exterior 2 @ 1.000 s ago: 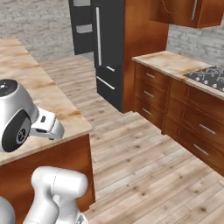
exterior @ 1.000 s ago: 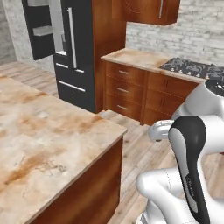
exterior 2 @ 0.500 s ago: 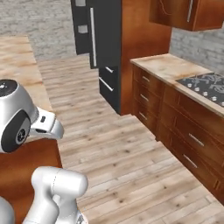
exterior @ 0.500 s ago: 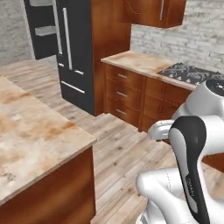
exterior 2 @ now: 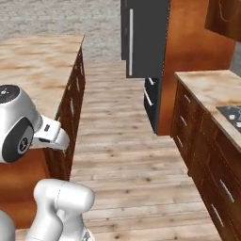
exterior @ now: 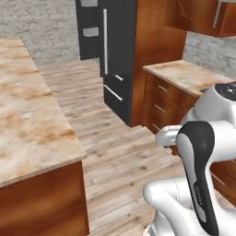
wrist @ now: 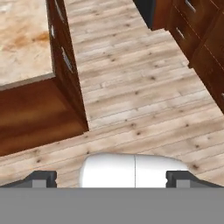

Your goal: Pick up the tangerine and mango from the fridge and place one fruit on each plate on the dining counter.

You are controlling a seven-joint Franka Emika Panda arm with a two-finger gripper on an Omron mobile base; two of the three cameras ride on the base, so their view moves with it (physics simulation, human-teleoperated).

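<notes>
Two finger tips of the claw (wrist: pixel 112 178) stand wide apart, gripping nothing. Below lies the wood floor (wrist: pixel 144 94), beside the dining surface (wrist: pixel 22 39) corner.

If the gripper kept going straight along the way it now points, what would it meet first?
Most likely the wood plank floor: the open gripper looks down at bare boards between the dining counter and the wall cabinets, though depth is unclear.

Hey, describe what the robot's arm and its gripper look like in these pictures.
The arm is glossy white with rounded, tube-like links and a black panel running along one link. A round dark grey joint cap sits on the bulbous white link in the right base view. The gripper has two small dark grey finger tips, blocky and squared. No cables show.
</notes>
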